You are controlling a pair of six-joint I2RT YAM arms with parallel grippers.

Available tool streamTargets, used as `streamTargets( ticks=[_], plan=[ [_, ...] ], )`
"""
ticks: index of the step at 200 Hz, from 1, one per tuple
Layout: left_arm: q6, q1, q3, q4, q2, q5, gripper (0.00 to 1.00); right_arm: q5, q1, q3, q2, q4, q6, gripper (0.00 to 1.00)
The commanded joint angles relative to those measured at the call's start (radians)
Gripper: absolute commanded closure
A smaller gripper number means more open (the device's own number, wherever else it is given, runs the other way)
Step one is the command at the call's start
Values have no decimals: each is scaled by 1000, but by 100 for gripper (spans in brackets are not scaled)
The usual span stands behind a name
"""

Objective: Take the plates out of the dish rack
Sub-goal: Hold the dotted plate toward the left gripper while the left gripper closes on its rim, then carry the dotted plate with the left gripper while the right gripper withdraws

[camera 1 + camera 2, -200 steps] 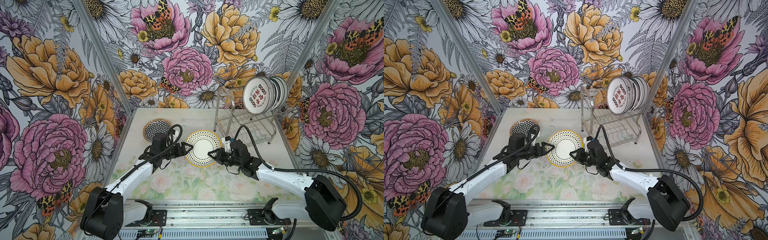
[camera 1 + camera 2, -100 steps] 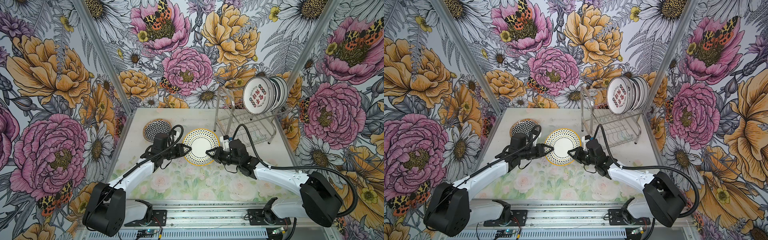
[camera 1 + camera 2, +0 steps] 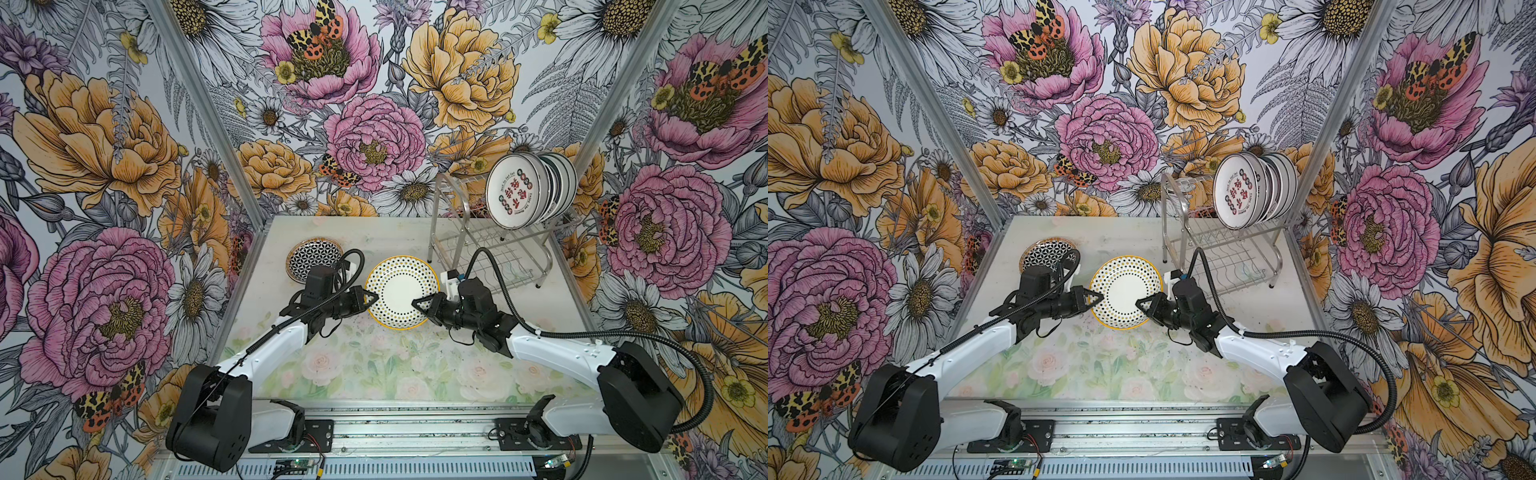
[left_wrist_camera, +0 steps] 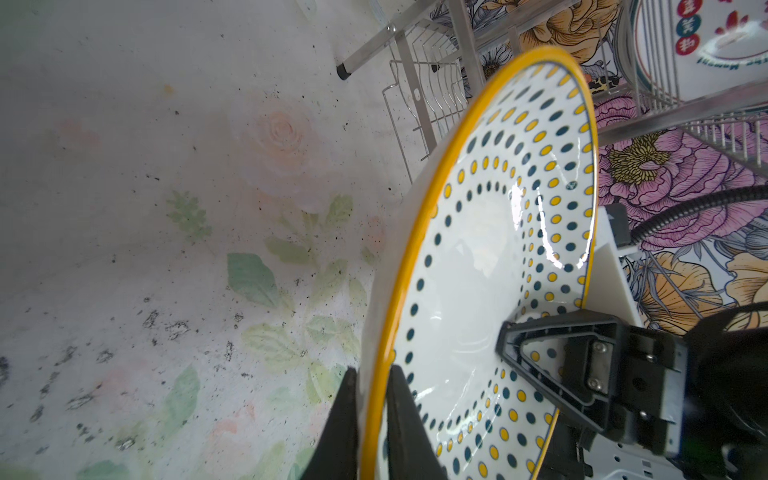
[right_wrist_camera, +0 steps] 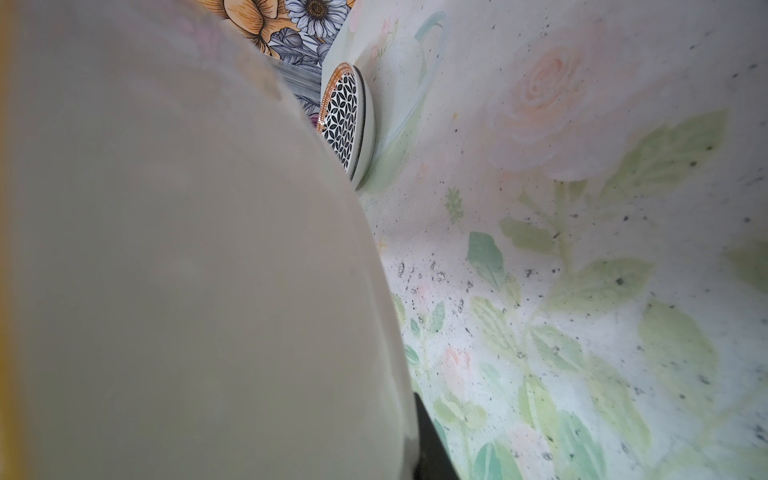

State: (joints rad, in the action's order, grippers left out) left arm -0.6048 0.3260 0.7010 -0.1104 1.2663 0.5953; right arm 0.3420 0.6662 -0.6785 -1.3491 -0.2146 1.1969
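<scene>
Left hand [image 4: 372, 388] and right hand [image 3: 417, 304] pinch the dotted plate [image 3: 401, 286] — its underside blurred close-up.

Front plate [image 3: 513, 195] in the dish rack [image 3: 490, 245], far right of the counter: large red characters in its middle in both top views, too small to read.
Discs on that plate: small red and teal rounds above and below the characters, each with a white character. The left wrist view shows a few at its edge [image 4: 688, 27], cut off and unreadable to me.
Curved black lettering: small lines arcing near the plate's rim, blurred, not legible.
Readable for certain: nothing.
</scene>
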Motion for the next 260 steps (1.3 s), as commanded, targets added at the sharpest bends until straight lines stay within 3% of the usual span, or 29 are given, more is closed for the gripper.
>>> streamTargets(
  ticks=[1, 17, 53, 109, 206, 260],
  plan=[
    [35, 18, 9, 5, 13, 29, 96, 31, 17, -66, 4, -175, -6, 88],
    [35, 17, 9, 2, 17, 25, 100, 34, 18, -71, 2, -178, -8, 79],
    [30, 4, 9, -4, 21, 17, 100, 32, 18, -78, 0, -169, -21, 60],
    [24, -59, 11, -30, 7, 28, 100, 8, 18, -87, -11, -104, -42, 39],
    [-23, -274, 30, -44, -52, 63, 100, -67, 12, -83, -19, 53, -107, 32],
    [-55, -430, 81, -115, -42, 5, 100, -99, 29, -133, -28, 275, -234, 32]
  ],
)
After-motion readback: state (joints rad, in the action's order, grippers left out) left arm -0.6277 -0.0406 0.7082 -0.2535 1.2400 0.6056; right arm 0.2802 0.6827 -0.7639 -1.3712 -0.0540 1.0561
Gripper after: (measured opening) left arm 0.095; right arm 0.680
